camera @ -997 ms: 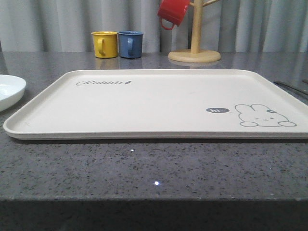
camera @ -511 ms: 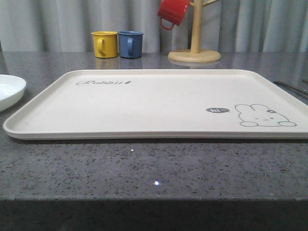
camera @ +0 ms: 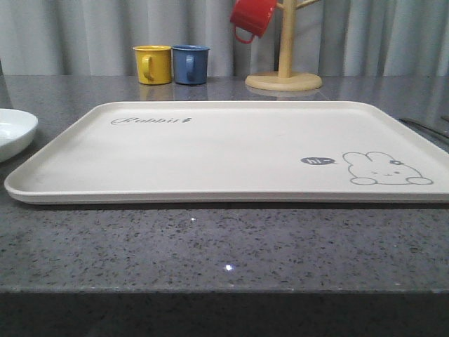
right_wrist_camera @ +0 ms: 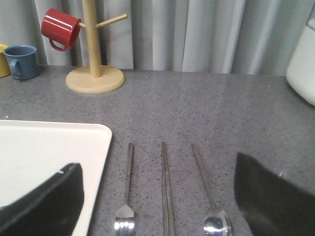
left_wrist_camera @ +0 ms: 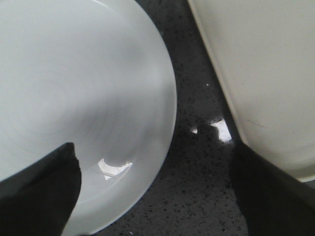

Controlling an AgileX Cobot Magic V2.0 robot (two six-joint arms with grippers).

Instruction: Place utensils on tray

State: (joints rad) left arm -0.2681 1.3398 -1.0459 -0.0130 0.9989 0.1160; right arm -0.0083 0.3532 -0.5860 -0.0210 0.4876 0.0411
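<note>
The cream tray (camera: 231,151) with the rabbit drawing lies flat mid-table, with nothing on it. Just off its right edge the silver utensils lie side by side on the counter: fork (right_wrist_camera: 128,177), chopsticks (right_wrist_camera: 166,187) and spoon (right_wrist_camera: 202,177). My right gripper (right_wrist_camera: 160,206) hangs open above them, one finger over the tray's corner (right_wrist_camera: 49,152), the other beyond the spoon, holding nothing. At the tray's left side my left gripper (left_wrist_camera: 157,196) is open over the bare strip of counter between the tray (left_wrist_camera: 266,73) and a white plate, also holding nothing.
The round white plate (camera: 14,130) (left_wrist_camera: 74,98) sits left of the tray. At the back stand a yellow mug (camera: 153,64), a blue mug (camera: 190,64) and a wooden mug tree (camera: 284,70) holding a red mug (camera: 251,17). A white vessel (right_wrist_camera: 302,69) stands far right.
</note>
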